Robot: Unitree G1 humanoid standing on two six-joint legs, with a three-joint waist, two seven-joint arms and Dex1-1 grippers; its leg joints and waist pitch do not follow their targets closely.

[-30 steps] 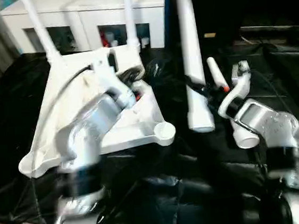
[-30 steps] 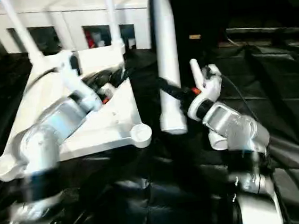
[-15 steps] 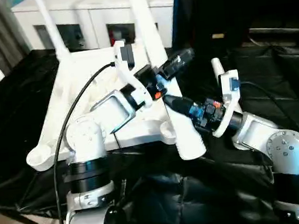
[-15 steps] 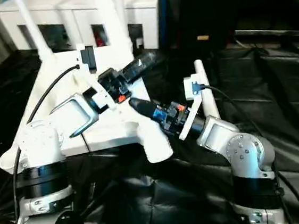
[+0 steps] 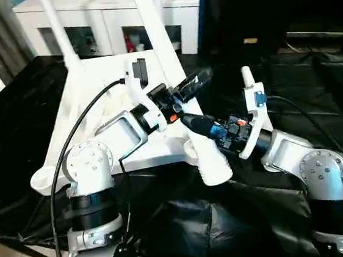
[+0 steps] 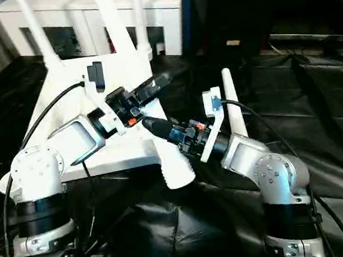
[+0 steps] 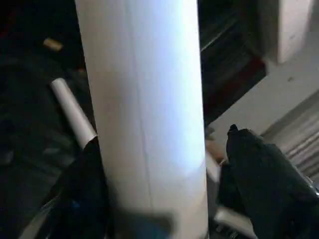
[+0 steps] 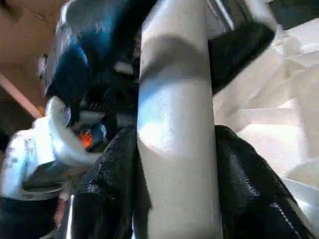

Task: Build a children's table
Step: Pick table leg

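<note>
We see the children's table lying upside down on a tabletop draped in black cloth, its ribbed underside facing up. Two white legs already stand in the far corner sockets, one at the far left and one further right. The near-left corner socket is open and bare.

A third leg leans steeply across the middle of the scene, its thick end low, just beside the near-right corner of the table top, and its thin end rising toward the far side. Our right pincer clasps this leg on its lower part; in the right wrist view the two black fingers press against both sides of the white shaft. Our left pincer sits higher on the same leg, its black fingers straddling the shaft. One of them stands slightly off it, so that pincer does not yet grip the leg but only brackets it.

A fourth white leg lies on the black cloth to the right, behind our right forearm. A white cabinet with glass doors stands beyond the tabletop's far edge.
</note>
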